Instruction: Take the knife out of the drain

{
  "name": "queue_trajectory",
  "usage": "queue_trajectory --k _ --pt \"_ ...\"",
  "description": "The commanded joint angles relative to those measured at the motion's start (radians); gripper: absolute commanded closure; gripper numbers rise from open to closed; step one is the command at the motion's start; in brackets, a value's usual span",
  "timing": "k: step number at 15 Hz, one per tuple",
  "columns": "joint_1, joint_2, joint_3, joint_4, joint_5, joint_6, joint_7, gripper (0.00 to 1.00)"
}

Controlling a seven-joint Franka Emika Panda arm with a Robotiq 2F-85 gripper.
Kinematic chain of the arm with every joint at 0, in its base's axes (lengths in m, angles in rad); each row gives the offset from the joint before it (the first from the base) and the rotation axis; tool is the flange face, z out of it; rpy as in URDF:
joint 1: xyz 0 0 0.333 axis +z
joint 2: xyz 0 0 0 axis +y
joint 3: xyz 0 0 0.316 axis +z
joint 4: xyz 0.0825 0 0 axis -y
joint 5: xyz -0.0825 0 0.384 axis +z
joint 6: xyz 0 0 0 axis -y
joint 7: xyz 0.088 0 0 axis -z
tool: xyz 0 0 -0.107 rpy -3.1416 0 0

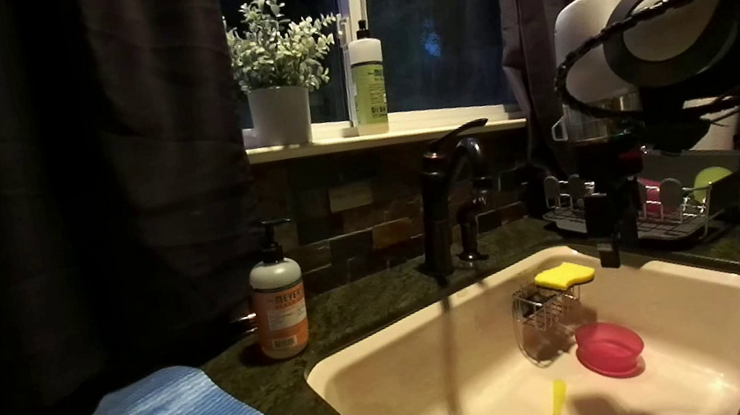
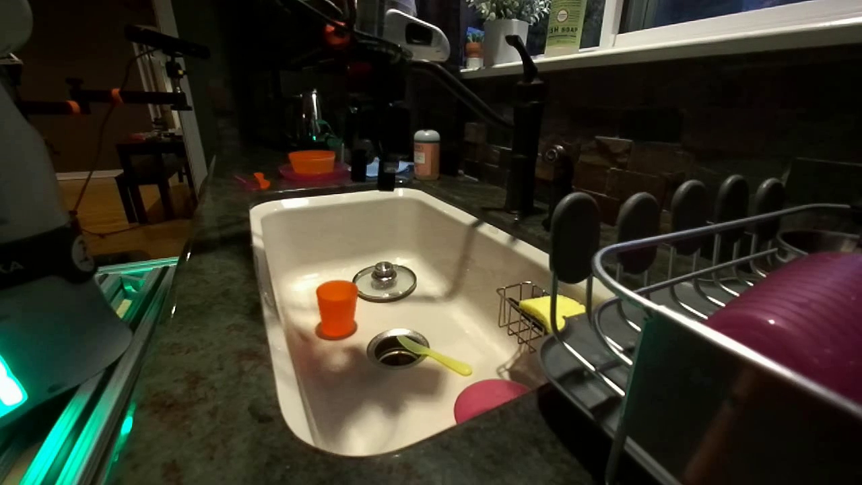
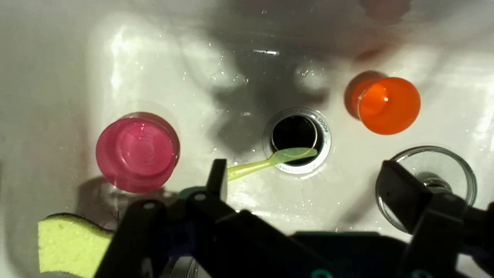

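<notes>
A yellow-green plastic knife [image 3: 252, 168] lies in the white sink with its blade across the open drain [image 3: 325, 139] and its handle on the sink floor. The knife also shows in both exterior views [image 1: 556, 409] [image 2: 441, 359]. My gripper [image 3: 305, 166] is open and empty, its fingers wide apart. In the wrist view the left finger covers the handle's end, and the right finger overlaps the glass lid. In both exterior views the gripper [image 1: 608, 254] [image 2: 373, 174] is well above the sink floor, apart from the knife.
In the sink are an orange cup [image 2: 337, 310], a glass lid [image 2: 397, 289], a pink bowl [image 1: 610, 350] and a wire caddy [image 1: 541, 310] with a yellow sponge [image 1: 565, 275]. The faucet [image 1: 438, 218] stands behind the sink. A dish rack [image 2: 640, 364] stands beside it.
</notes>
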Motion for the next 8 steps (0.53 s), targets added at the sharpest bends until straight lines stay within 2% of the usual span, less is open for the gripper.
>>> queue_trajectory --k 1,3,4,8 --pt "-0.005 -0.078 0.017 -0.017 -0.021 -0.013 0.030 0.00" --pt "0.009 -0.095 0.009 -0.017 0.015 -0.009 0.008 0.00" --pt "0.001 -0.057 0.007 0.001 0.004 -0.002 0.003 0.00" --pt "0.002 -0.074 0.008 0.001 0.005 -0.002 0.003 0.00"
